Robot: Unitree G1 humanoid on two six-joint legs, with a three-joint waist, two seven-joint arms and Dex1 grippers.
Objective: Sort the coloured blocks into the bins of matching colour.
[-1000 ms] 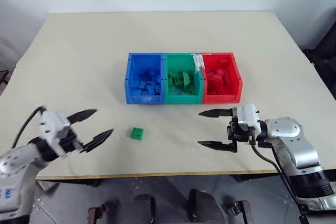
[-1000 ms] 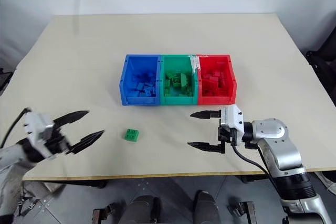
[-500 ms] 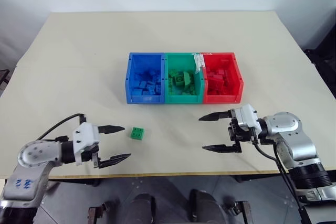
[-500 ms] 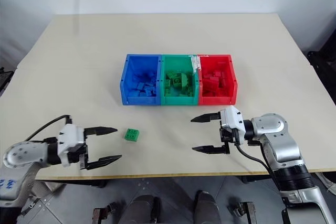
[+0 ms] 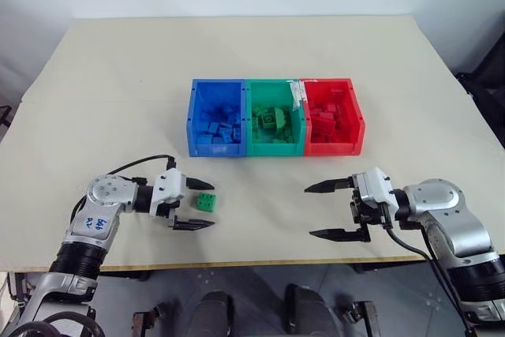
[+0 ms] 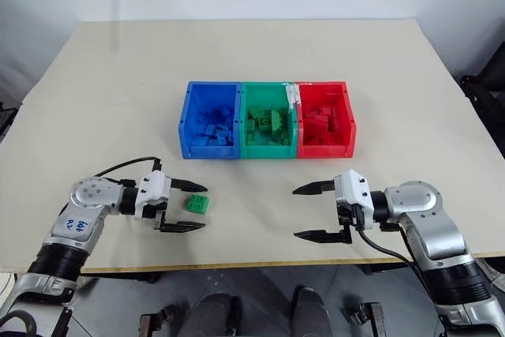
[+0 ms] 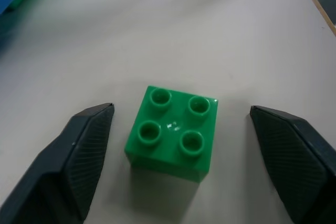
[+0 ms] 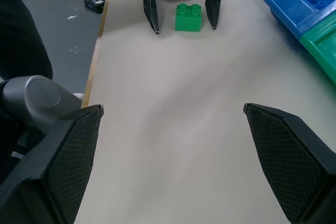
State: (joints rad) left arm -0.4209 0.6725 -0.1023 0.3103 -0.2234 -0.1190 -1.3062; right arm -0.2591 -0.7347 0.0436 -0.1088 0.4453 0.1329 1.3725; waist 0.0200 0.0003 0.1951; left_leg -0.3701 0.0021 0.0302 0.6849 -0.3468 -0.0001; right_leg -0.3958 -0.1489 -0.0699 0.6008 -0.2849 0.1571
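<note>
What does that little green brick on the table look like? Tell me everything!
The green brick is a small, shiny plastic cube with four round studs on top, two by two. It sits upright on the beige table, in front of the bins. The left gripper has one black finger on each side, neither touching it.

green block [image 5: 206, 202]: four studs up, flat on table | bins [image 5: 275, 143]: blue-green-red row, holding matching blocks

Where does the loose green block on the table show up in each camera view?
Left eye view: green block, between the left gripper's fingers.
Right eye view: same spot.
Left wrist view: centre.
Right wrist view: upper middle.
Shared landmark: the bins beyond it.
</note>
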